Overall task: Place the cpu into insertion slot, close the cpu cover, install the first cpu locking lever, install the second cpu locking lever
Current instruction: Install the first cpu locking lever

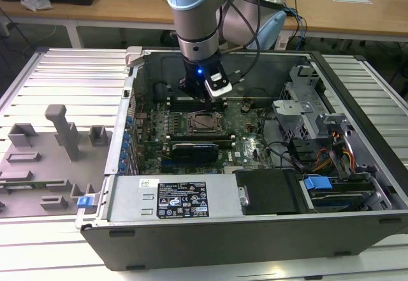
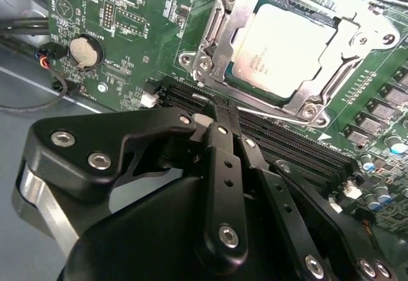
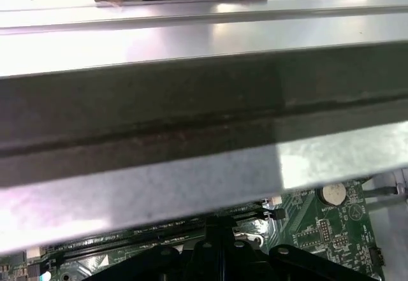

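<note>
The cpu (image 2: 284,44), a pale silver square chip, lies in the insertion slot (image 2: 255,93) on the green motherboard (image 2: 121,32). The cpu cover (image 2: 347,45), a silver frame with a square window, lies flat over the chip's edges. In the exterior view the cpu (image 1: 205,123) sits mid-board inside the open case. My gripper (image 2: 213,112) is shut with nothing between its black fingers. Its tips hover over the long black memory slots (image 2: 287,147) just beside the socket. The exterior view has the gripper (image 1: 210,102) just behind the socket. A thin locking lever runs along the socket edge nearest the fingers.
The case wall (image 3: 191,115) rises close behind the gripper. A coin battery (image 2: 85,50) and cables (image 2: 44,58) lie on one side of the board. A black card (image 1: 194,148), the labelled power supply (image 1: 185,198) and drive cage (image 1: 312,102) surround the socket. Grey fixtures (image 1: 60,134) stand outside the case.
</note>
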Tool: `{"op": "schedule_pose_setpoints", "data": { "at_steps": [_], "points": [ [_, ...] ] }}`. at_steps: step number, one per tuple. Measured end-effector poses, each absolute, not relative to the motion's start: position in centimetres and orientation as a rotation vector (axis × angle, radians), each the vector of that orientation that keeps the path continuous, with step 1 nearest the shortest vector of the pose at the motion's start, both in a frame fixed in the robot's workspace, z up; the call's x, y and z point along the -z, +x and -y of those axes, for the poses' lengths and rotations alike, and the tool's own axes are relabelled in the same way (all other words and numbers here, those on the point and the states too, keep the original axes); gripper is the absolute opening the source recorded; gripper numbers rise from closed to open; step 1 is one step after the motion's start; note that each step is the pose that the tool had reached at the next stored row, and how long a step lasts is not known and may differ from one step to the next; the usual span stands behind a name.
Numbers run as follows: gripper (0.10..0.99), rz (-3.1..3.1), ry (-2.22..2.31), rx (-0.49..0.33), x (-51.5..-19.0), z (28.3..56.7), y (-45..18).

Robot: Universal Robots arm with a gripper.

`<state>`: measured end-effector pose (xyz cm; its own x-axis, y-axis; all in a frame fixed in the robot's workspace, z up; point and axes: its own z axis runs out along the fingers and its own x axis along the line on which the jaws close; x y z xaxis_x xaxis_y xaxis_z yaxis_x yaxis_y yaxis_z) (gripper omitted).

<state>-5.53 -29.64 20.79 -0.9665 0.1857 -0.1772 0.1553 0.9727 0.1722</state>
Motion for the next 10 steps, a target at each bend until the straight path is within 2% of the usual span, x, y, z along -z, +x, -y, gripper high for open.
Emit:
{"op": "schedule_pose_setpoints", "data": {
  "at_steps": [10],
  "points": [
    [0.106,-2.919,0.321,-0.217,-20.45,29.43,-5.53]
  ]
}}
